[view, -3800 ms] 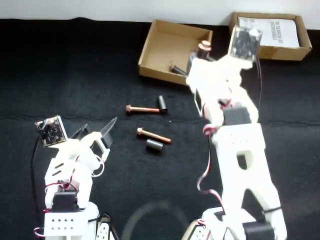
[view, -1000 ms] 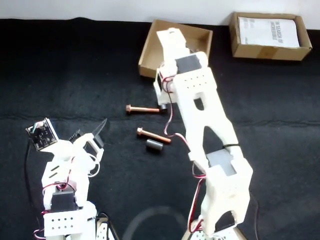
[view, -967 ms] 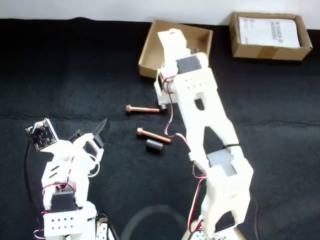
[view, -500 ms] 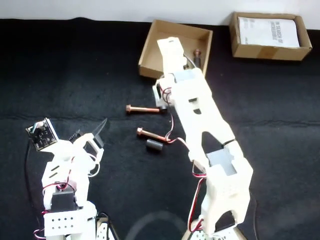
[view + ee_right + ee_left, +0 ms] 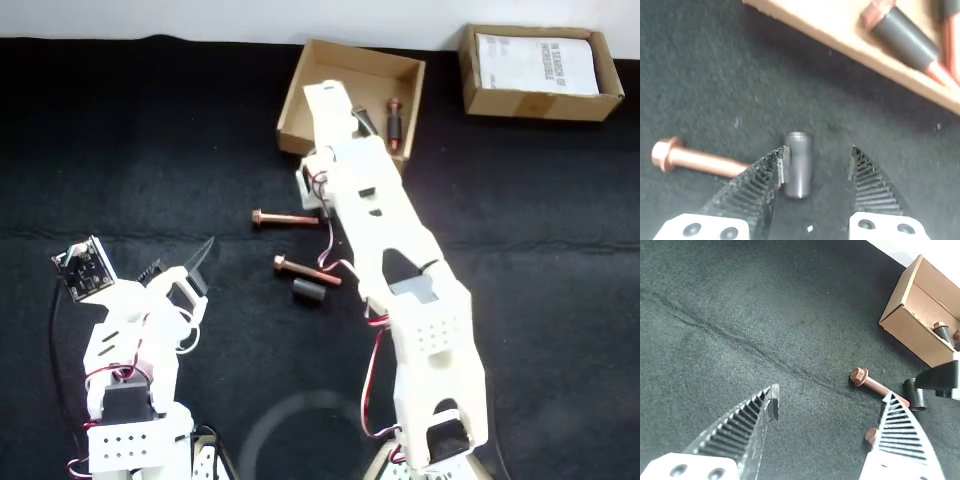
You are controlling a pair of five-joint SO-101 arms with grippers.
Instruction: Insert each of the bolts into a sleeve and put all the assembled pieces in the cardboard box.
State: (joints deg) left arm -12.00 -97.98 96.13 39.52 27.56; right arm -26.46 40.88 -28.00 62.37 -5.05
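Sleeve (image 5: 798,170) between parted right fingers (image 5: 757,187) | black cloth (image 5: 140,140) | white wall (image 5: 200,15)

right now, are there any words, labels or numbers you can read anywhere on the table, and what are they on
No text here can be read.
On the printed sheet lying in the smaller box at the far edge: dark lines of print, too blurred to read.
On the cardboard box with the assembled pieces: no marks that I can see.

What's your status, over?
Right end effector open, straddling a sleeve near the cardboard box. Left end effector open above the mat. One bolt lies tip-first beside that sleeve, close to one finger.
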